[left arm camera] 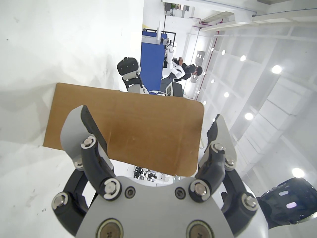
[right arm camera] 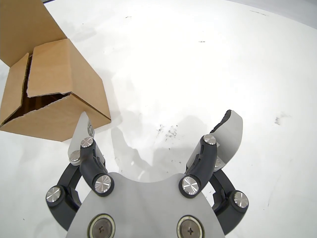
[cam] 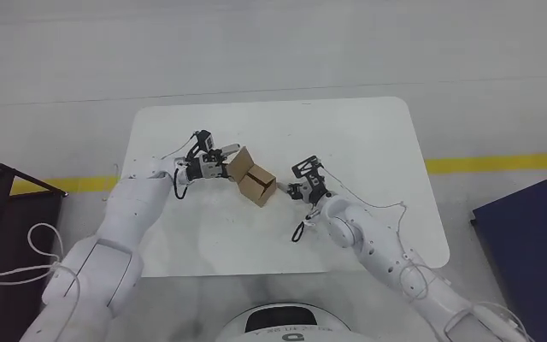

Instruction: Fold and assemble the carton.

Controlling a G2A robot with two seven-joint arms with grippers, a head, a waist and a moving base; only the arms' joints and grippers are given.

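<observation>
Cardboard carton (cam: 256, 182) sits mid-frame on the table (cam: 359, 137), flap (left arm camera: 148, 137) standing before the released left claw (left arm camera: 150, 115); right claw (right arm camera: 157, 115) released alongside. Unbraced, a flap push could slide it.

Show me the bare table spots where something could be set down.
Free: the table strip beyond the carton, its right end past the right arm, and the near strip between both arms. Crowded: the middle, where the left end effector and right end effector flank the carton.
</observation>
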